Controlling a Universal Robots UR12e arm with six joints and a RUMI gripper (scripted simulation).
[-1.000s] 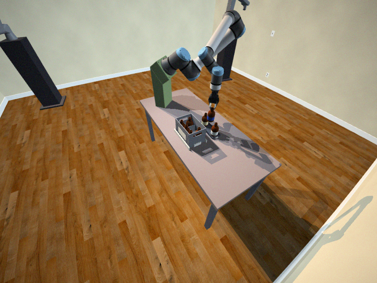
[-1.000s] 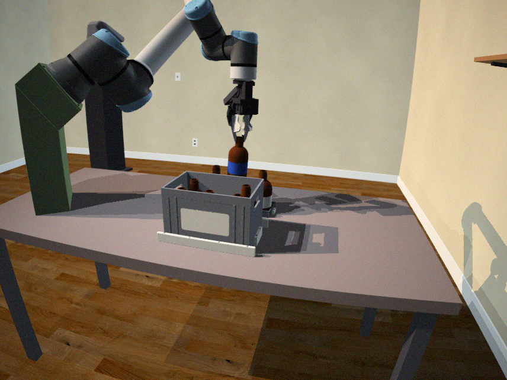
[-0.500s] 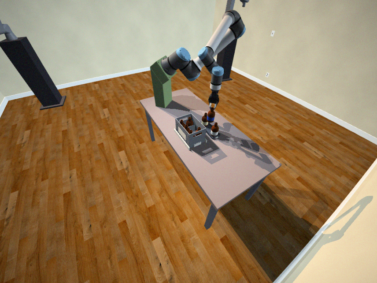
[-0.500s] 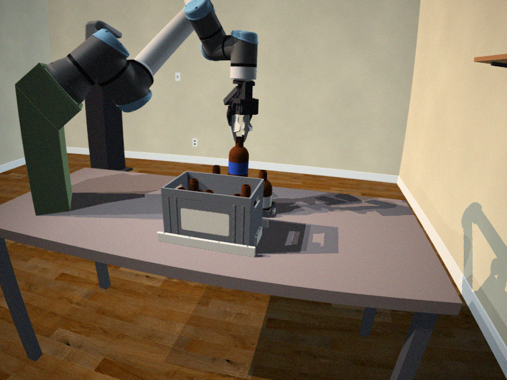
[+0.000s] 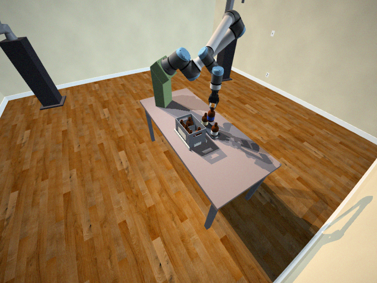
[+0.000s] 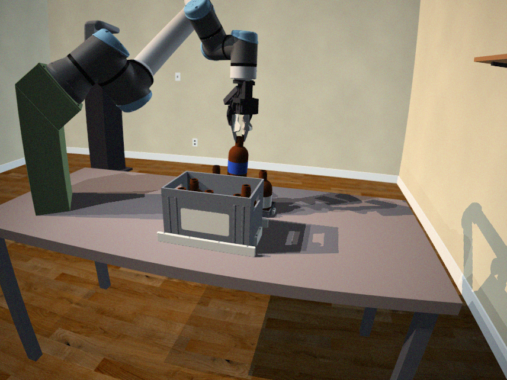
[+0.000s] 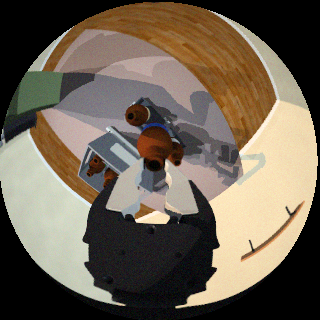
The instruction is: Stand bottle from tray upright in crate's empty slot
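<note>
The surface is a long rectangle, and the green pedestal of the arm stands at one short end, leaving a wide stretch of bare top from the crate toward the opposite short edge, where only shadows fall. The grey crate stands roughly midway along the length, nearer the pedestal end than the far short edge, and its pale base strip lies close to the long edge that faces the exterior view. Brown bottle necks show above its rim, though which slot is the free one cannot be made out from these views. On the far side of the crate, toward the other long edge, sits the tray (small and dark, mostly hidden by what it carries), with a white-banded bottle standing upright on it and a second one just beside it. The gripper hangs straight down above the tray side of the crate, its fingers closed narrowly on the neck of the blue-banded bottle. That bottle hangs upright directly beneath the gripper, its base raised to about the crate's rim, beyond the crate's far wall and not above any slot. In the wrist view the pale fingers frame the bottle's mouth, with the crate off to one side below.
</note>
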